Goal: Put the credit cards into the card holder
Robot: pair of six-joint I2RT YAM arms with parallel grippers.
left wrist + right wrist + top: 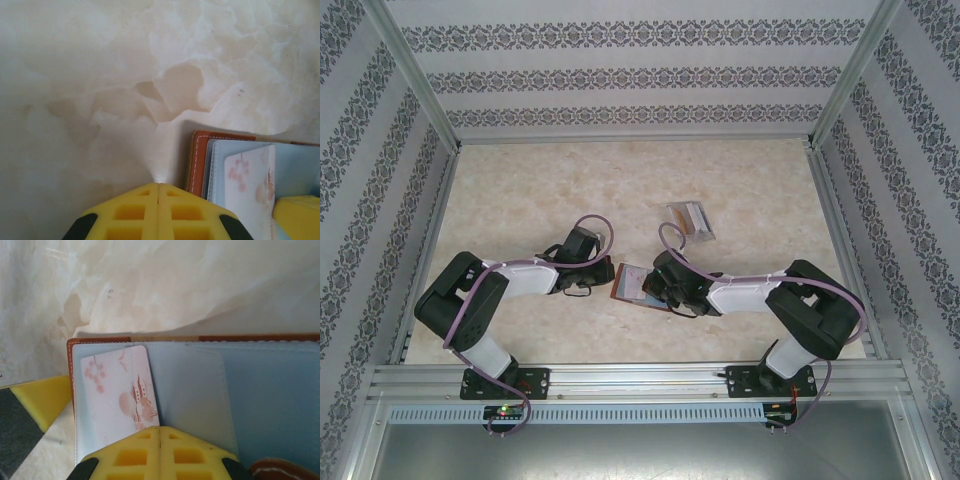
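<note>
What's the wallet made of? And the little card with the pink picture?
The wallet looks like leather or fake leather: a matte orange-brown rim with white stitching and a smooth pale blue lining. The card looks like thin, stiff plastic: it lies flat, with rounded corners and a printed picture.

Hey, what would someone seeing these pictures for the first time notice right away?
The open reddish-brown card holder with its pale blue lining draws the eye first, lying mid-table where both arms meet. A white card printed with a pink scene lies against that lining, with the shut yellow right tool at its lower edge. The left tool, also shut, sits close beside the holder's stitched edge.
</note>
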